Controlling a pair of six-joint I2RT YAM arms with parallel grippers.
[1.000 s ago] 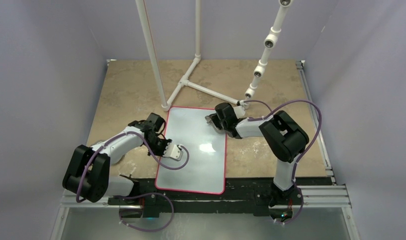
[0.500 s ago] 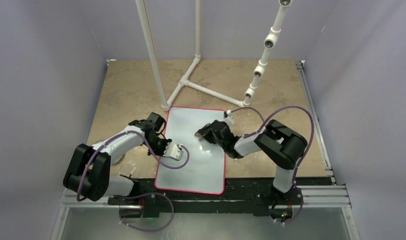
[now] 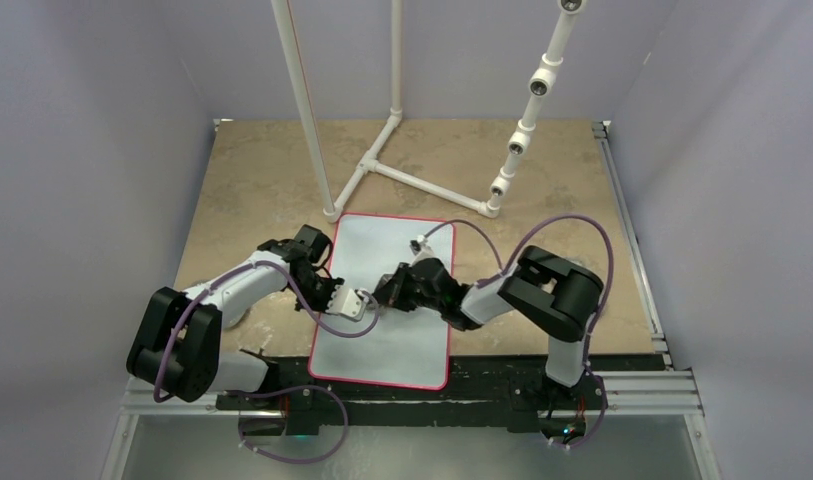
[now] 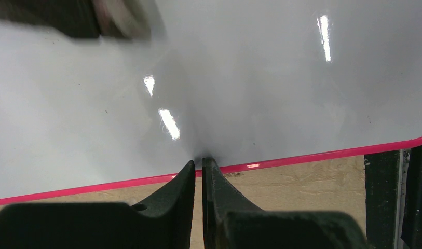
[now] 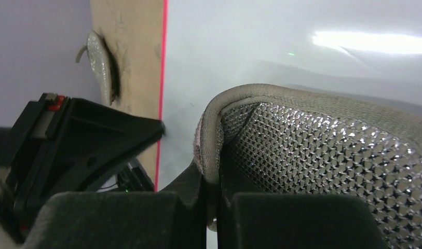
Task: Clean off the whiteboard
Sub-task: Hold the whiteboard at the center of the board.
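Left gripper (image 3: 356,303): jaws all but closed, nothing between them, tips down on the whiteboard (image 3: 402,345) just inside its left red edge. Board lies flat at centre-front of the table (image 3: 252,170), long axis running near to far, near short end over the black front rail (image 3: 482,372). Right gripper (image 3: 394,290): clamped on a silver mesh pad (image 5: 323,155), over mid-board, just right of the left tips.
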